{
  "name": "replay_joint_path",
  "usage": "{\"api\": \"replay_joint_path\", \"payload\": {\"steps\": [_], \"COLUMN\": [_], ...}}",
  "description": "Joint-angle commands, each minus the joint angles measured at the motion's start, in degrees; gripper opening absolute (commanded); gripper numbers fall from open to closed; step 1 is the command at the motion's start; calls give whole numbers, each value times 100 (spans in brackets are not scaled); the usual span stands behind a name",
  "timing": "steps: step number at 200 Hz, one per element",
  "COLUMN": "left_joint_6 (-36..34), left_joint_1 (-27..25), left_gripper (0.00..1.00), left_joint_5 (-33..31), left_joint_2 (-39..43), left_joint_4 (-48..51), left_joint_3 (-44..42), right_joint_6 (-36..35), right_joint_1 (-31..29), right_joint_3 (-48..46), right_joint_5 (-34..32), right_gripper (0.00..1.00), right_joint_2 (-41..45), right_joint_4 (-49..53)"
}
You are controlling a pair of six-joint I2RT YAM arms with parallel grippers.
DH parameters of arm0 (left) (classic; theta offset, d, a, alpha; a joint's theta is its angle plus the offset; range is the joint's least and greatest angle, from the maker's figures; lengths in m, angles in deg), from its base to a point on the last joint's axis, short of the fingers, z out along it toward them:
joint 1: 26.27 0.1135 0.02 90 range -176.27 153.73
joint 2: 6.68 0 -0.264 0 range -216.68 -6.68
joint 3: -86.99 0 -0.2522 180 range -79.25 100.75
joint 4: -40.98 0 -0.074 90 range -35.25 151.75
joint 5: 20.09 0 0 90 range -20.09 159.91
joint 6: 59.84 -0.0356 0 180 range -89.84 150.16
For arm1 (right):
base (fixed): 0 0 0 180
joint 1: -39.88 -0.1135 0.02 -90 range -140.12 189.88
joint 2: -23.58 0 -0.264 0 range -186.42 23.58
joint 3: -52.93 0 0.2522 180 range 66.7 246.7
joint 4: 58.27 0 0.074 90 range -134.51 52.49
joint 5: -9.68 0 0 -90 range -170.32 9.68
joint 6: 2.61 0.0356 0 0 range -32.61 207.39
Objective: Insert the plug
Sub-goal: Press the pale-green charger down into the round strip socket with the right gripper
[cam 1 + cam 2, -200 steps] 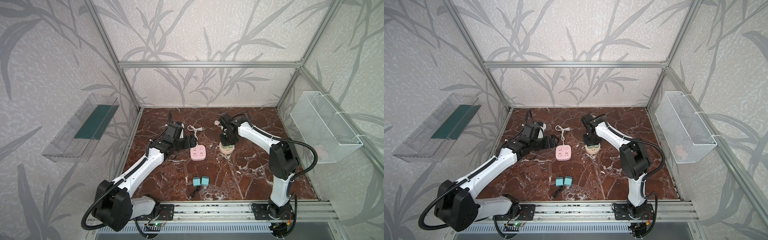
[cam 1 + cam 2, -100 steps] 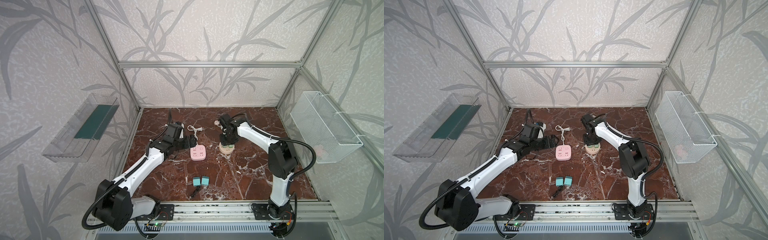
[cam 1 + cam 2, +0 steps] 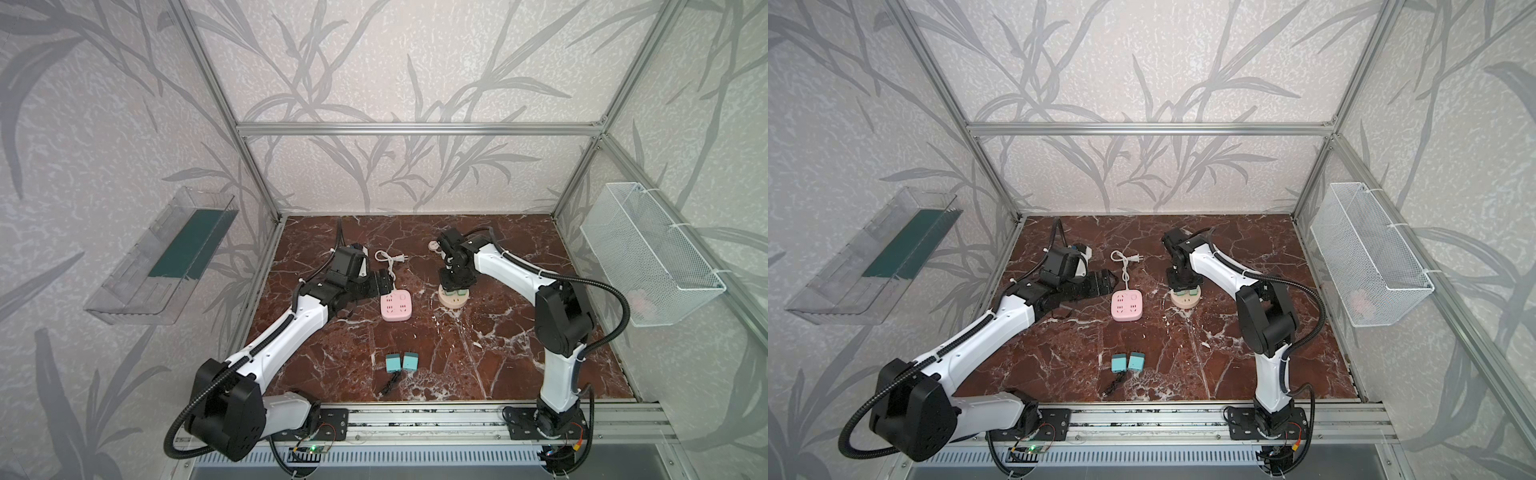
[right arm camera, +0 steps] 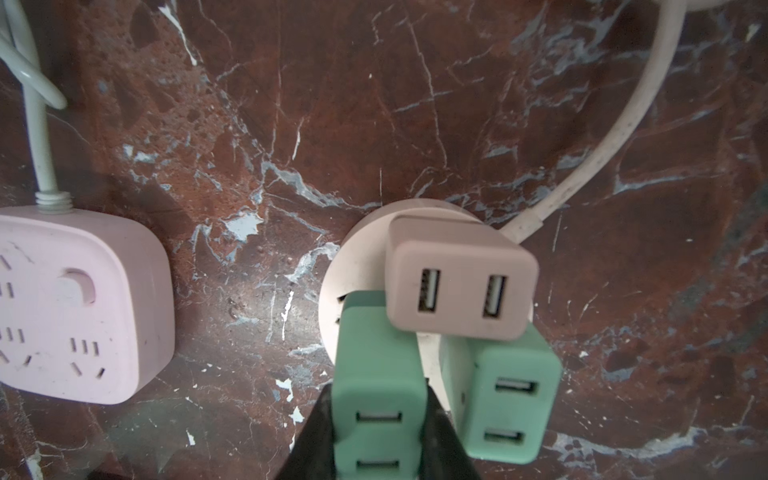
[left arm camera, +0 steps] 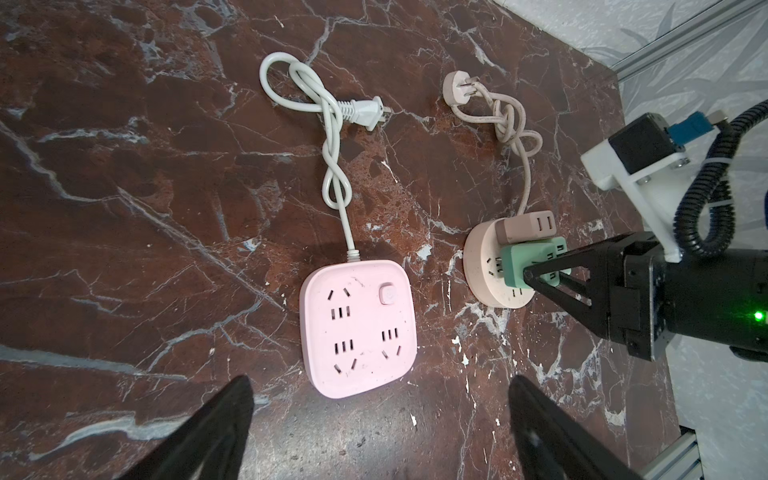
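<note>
My right gripper (image 4: 379, 419) is shut on a green plug (image 4: 376, 374) and holds it upright against the face of the round beige socket (image 4: 357, 257). How deep its prongs sit is hidden. A second green plug (image 4: 505, 399) and a beige plug (image 4: 459, 282) stand in the same socket. In both top views the right gripper (image 3: 456, 286) hangs over that socket (image 3: 1187, 302). My left gripper (image 5: 380, 384) is open and empty, well above the table, short of the pink power strip (image 5: 357, 328).
Two teal plugs (image 3: 392, 362) (image 3: 410, 361) lie near the front of the marble floor with a black cable (image 3: 390, 380). The strip's white cord (image 3: 388, 262) and the socket's beige cord (image 5: 511, 124) trail toward the back. A wire basket (image 3: 648, 257) hangs on the right wall.
</note>
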Motion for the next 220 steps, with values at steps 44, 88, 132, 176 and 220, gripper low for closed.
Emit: {"api": "replay_joint_path", "payload": {"steps": [44,88,132,176,220], "left_joint_6": [26,33,39,63,88], "left_joint_1": [37,37,53,81,107], "left_gripper": [94,94,94,94,94], "left_joint_5": [3,-2,39,113,177], "left_joint_2": [-18,-9,-51,-97,-146], "left_joint_4": [-43,-45,-95,-134,-181], "left_joint_3": [-105,-115,-133,-131,-132], "right_joint_6": [-15,-48,-101,-137,-263], "right_joint_1": [69,64,70,69,67], "right_joint_3": [108,220,385,517,766], "right_joint_5": [65,80,71,96,55], "right_gripper": [0,0,0,0,0], "right_joint_2": [-406,-641,-879,-1135,-1340], "right_joint_4": [181,276,410,528,792]}}
